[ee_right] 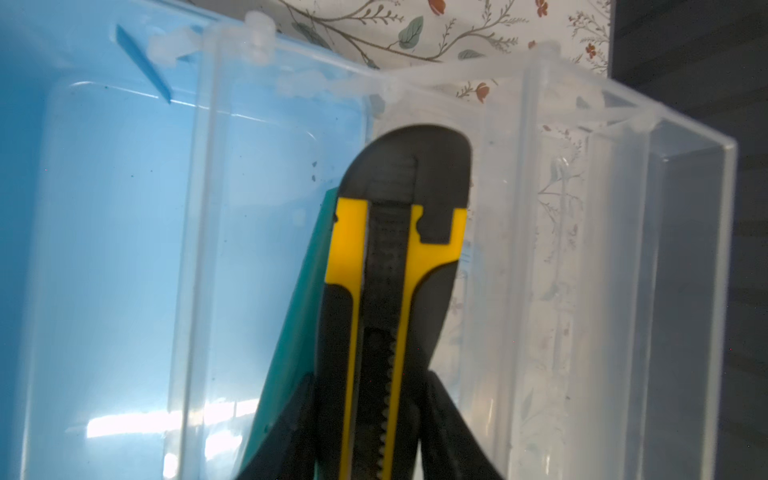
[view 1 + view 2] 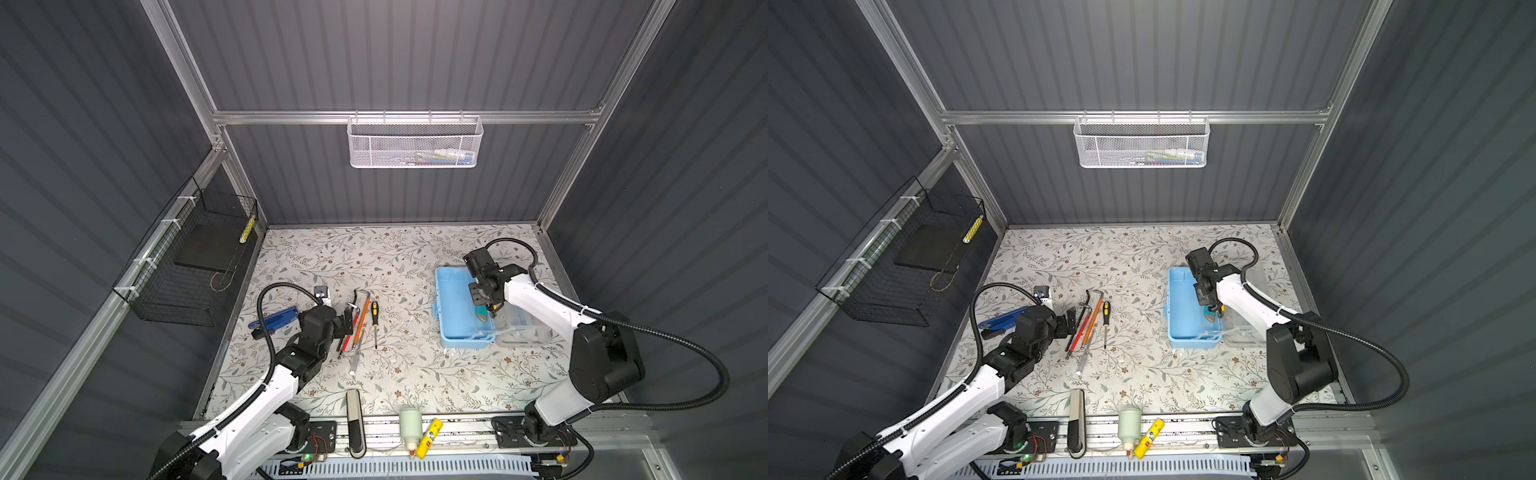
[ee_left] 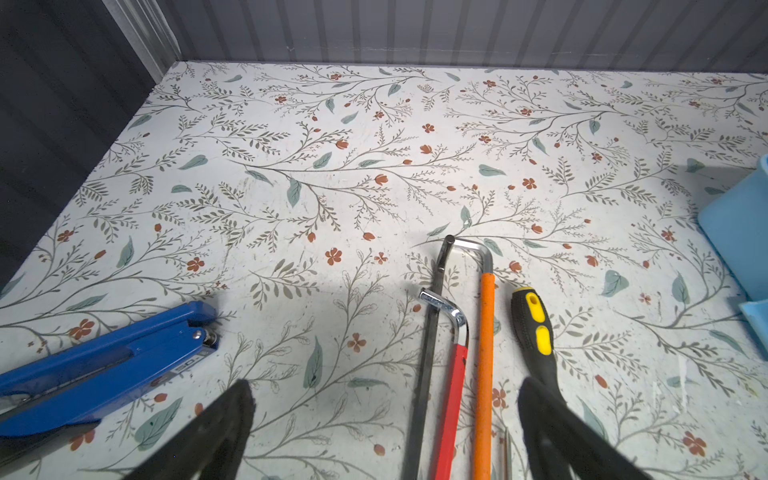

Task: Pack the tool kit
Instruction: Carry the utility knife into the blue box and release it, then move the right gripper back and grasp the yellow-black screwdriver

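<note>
We find the tool kit (image 2: 453, 307) right of centre in both top views, with its clear lid (image 2: 523, 328) lying open on its right. The right gripper (image 1: 370, 399) clamps a yellow-and-black utility knife (image 1: 395, 249) over the box-lid seam. The left gripper (image 3: 386, 395) hangs wide open above the orange hex key (image 3: 484, 332), left of centre.

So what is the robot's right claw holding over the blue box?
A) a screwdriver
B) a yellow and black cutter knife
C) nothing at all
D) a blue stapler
B: the right wrist view shows the right claw shut on a yellow-and-black cutter knife over the open tool kit, while the screwdriver lies on the table.
</note>
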Controlling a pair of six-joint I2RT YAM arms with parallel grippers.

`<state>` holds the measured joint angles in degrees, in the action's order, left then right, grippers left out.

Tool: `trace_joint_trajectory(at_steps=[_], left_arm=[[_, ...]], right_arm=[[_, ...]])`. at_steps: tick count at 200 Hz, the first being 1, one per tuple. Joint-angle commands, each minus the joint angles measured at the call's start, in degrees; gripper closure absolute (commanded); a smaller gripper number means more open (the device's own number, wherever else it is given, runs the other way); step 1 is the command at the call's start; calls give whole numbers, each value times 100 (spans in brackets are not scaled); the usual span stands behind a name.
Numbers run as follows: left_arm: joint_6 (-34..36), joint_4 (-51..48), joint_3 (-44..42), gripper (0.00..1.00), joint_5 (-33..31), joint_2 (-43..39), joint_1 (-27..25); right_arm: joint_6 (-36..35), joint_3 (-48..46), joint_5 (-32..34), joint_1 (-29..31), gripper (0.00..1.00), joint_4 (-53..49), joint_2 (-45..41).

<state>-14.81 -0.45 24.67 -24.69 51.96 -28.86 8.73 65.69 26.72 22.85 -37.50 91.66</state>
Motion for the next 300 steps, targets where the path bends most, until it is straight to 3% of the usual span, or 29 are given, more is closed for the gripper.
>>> trace_joint_trajectory(at_steps=[1,30,100,141,166,214,300], left_arm=[[-85,-66,-58,1,-111,-89,21],[-84,-64,-50,1,-108,-64,21],[-125,-87,-83,1,-173,-140,23],[-199,-122,-155,1,-314,-314,30],[-232,-148,-155,1,-376,-314,30],[-391,-263,-248,1,-647,-582,45],[-556,-412,-445,0,-906,-1118,65]], right_arm=[[77,58,93,0,67,-194,112],[111,187,140,37,55,-330,4],[198,976,-49,525,46,-969,-387],[1011,845,-1739,1546,43,111,-771],[1415,739,-2221,2161,45,1004,-148],[1500,1530,-2493,2879,47,1355,1343],[1507,2976,-2546,2997,47,1067,3266]])
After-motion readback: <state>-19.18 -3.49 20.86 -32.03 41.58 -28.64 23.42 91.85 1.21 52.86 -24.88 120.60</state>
